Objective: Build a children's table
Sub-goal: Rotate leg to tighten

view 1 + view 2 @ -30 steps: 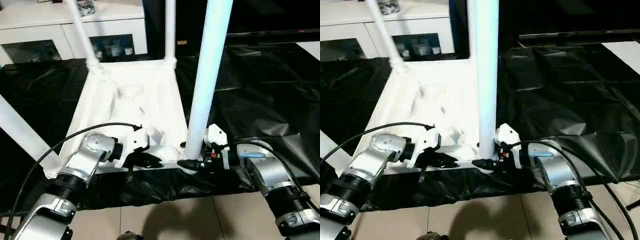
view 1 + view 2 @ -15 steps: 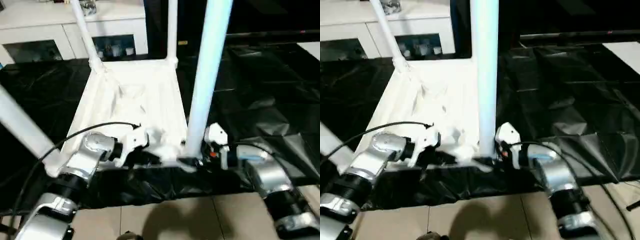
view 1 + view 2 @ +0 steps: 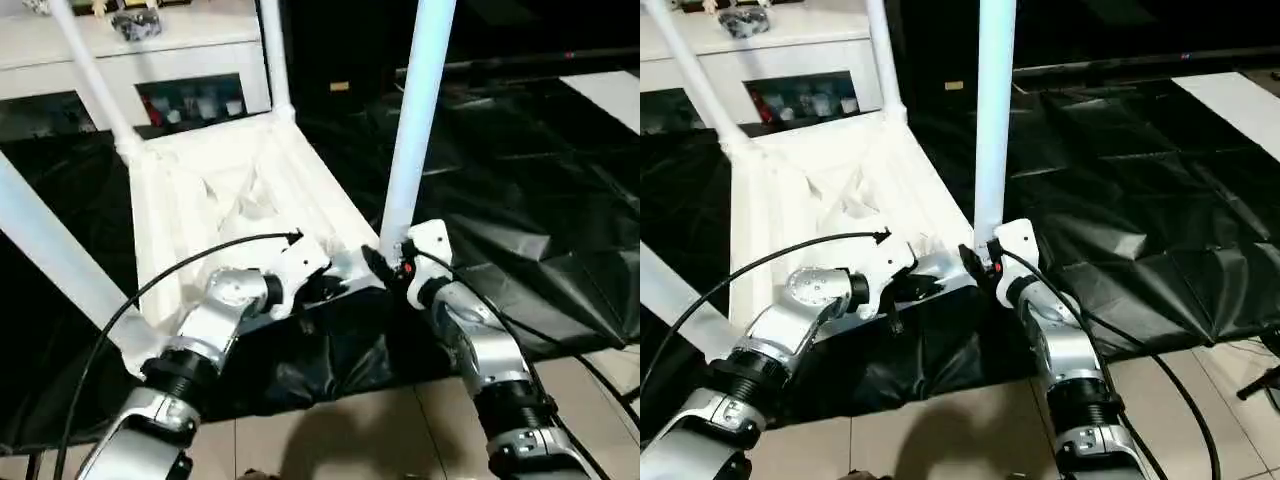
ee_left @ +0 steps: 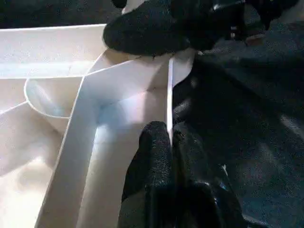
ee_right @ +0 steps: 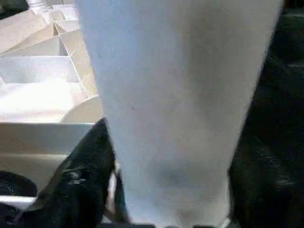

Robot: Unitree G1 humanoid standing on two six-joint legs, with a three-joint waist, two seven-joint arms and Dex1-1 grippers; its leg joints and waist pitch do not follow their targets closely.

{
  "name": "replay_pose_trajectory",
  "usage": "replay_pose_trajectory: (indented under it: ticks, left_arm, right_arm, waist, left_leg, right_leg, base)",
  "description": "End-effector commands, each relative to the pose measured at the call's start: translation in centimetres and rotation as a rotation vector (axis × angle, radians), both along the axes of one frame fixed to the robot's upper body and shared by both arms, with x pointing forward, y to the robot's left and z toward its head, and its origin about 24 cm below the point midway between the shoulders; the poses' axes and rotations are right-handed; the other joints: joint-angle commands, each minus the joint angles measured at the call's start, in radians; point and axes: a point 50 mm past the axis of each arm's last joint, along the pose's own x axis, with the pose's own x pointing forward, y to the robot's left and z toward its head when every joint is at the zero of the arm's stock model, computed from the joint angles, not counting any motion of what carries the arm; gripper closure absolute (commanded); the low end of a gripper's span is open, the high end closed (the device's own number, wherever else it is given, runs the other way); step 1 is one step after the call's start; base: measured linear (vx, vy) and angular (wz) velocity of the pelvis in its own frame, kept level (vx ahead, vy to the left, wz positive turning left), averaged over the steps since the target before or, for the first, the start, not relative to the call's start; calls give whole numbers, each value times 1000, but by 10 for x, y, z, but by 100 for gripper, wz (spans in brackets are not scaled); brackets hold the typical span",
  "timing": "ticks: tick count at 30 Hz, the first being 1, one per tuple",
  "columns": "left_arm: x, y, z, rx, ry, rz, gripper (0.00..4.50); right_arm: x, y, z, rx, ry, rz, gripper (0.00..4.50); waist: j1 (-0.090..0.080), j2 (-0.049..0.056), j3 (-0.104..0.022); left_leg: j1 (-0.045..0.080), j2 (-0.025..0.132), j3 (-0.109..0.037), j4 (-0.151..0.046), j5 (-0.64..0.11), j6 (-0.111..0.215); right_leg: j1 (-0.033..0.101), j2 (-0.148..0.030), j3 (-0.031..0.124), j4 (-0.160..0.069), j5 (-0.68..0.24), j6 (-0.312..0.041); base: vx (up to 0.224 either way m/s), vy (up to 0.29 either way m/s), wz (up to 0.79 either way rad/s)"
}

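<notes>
Your left gripper [image 4: 172, 142] is pinched shut on the near rim of the upturned tabletop [image 3: 215, 190] on the black sheet. Your right gripper [image 3: 385, 272] straddles the near-right leg [image 3: 415, 120] low down, jaws wide around it. Twist unevenly and, in my judgement, that leg may lean in its socket.

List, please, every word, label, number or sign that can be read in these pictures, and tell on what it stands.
None can be read.
The tabletop, its legs, both grippers and the black sheet carry no print.
Small items behind the cabinet's glass doors and a small yellowish tag beyond the table: too small to read.
</notes>
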Motion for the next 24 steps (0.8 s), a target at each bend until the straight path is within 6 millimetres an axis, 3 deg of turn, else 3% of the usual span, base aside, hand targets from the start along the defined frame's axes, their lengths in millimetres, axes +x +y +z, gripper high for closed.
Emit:
replay_pose_trajectory:
  ticks: [1, 6, 7, 11, 16, 18, 19, 21, 24]
  left_arm:
    - [-2, -23, 15, -62, -66, -102, 450]
    - [-3, -8, 15, -53, -56, -153, 450]
    - [-3, -5, 16, -52, -55, -167, 450]
    - [-5, 6, 17, -52, -33, -221, 450]
    - [-7, 15, 17, -31, -12, -277, 450]
    - [-9, 22, 16, -7, 5, -323, 450]
    - [-9, 23, 16, -5, 6, -326, 450]
    - [-9, 26, 17, -1, 18, -355, 450]
    - [-9, 27, 19, -10, 32, -376, 450]
  right_arm:
    - [-11, 42, -3, 20, 21, 243, 80]
    - [-13, 22, -5, -67, -8, 343, 80]
    - [-14, 18, -5, -82, -9, 365, 80]
    - [-15, 3, -4, -130, 2, 464, 80]
    - [-21, -4, 0, -140, 12, 609, 80]
    - [-29, -6, 3, -129, 42, 762, 80]
    - [-30, -6, 4, -128, 45, 774, 80]
    - [-37, -6, 6, -118, 80, 897, 103]
    - [-41, -5, 7, -113, 102, 972, 127]
  waist:
    - [3, -5, -57]
    - [7, -4, -60]
    - [7, -8, -60]
    - [14, -9, -60]
    - [24, -12, -59]
    - [31, -12, -59]
    - [31, -18, -58]
    - [38, -15, -59]
    - [48, -20, -59]
  left_leg:
    - [14, 36, -25, -74, -267, 26]
    - [14, 35, -21, -65, -228, 53]
    - [13, 36, -19, -64, -215, 60]
    - [14, 39, -17, -60, -200, 79]
    - [13, 42, -17, -60, -208, 85]
    - [16, 44, -17, -60, -212, 83]
    - [17, 44, -15, -60, -214, 84]
    - [16, 44, -16, -58, -203, 90]
    - [17, 46, -15, -58, -195, 91]
  right_leg:
    - [34, -51, 37, -80, -135, -224]
    - [38, -53, 36, -75, -81, -248]
    - [39, -51, 36, -72, -67, -253]
    - [38, -50, 34, -69, -56, -266]
    - [39, -51, 34, -67, -82, -268]
    - [36, -51, 35, -67, -98, -265]
    - [34, -49, 35, -69, -100, -265]
    - [36, -51, 36, -66, -89, -266]
    - [33, -53, 36, -64, -93, -269]
  base:
    - [0, 0, 0]
    - [0, 0, 0]
    - [0, 0, 0]
    - [0, 0, 0]
    - [0, 0, 0]
    - [0, 0, 0]
    - [0, 0, 0]
    - [0, 0, 0]
    - [0, 0, 0]
